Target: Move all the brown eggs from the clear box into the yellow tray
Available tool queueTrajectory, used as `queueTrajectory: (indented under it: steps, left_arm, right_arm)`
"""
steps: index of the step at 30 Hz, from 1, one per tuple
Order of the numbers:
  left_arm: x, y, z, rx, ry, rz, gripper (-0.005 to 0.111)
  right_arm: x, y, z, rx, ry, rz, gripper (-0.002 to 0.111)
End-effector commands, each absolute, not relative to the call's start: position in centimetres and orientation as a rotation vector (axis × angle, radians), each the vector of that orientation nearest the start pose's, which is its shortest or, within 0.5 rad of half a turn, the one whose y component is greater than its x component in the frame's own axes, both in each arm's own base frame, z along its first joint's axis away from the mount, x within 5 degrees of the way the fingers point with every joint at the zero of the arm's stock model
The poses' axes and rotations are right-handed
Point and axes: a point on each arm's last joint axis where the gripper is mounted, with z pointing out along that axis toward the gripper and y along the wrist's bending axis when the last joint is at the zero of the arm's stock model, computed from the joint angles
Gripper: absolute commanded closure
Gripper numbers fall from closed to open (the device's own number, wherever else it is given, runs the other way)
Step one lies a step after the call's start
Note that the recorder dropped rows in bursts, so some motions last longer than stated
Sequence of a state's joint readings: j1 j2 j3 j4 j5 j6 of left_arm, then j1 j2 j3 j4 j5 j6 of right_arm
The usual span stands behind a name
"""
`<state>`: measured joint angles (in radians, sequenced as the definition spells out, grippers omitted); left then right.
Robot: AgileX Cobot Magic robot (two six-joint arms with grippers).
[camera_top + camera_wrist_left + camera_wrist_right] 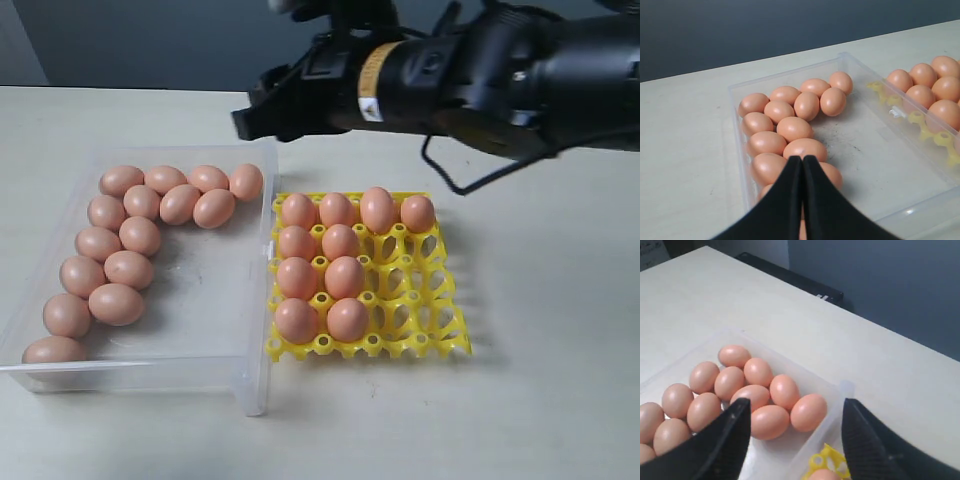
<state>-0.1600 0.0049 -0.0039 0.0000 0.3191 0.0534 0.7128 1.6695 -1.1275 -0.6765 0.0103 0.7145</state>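
Observation:
The clear box (200, 300) lies on the left, with several brown eggs (140, 235) lined along its far and left walls. To its right the yellow tray (420, 300) holds several more eggs (340, 240) in its far row and left two columns. My right gripper (250, 118) reaches across above the box's far right corner. It is open and empty (795, 405), over the eggs (770, 422) beside the box wall (832, 415). My left gripper (802, 159) is shut with nothing in it, held short of the box. It is outside the exterior view.
The pale table (550, 380) carries the box and tray side by side, touching. The right arm's black body (480, 70) spans the far side above the tray. The tray's right two columns (430, 265) have bare cups. A dark wall (150, 40) stands behind the table.

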Motion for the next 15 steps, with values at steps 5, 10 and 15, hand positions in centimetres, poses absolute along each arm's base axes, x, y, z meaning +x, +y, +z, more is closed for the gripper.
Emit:
queueTrajectory:
  steps: [5,10,15]
  left_arm:
    - [5.4,-0.9,18.5,0.191,1.783,-0.078,0.106]
    - [5.4,-0.9,18.5,0.191,1.783,-0.078,0.106]
    - [5.4,-0.9,18.5,0.191,1.783,-0.078,0.106]
  right_arm:
    - [29.8,28.9,22.8,-0.811,2.191,0.080,0.055]
    - [30.8,25.4,22.5,-0.740,2.272,-0.314,0.061]
    - [32.9,22.7,22.3,-0.574,2.294,-0.370,0.093]
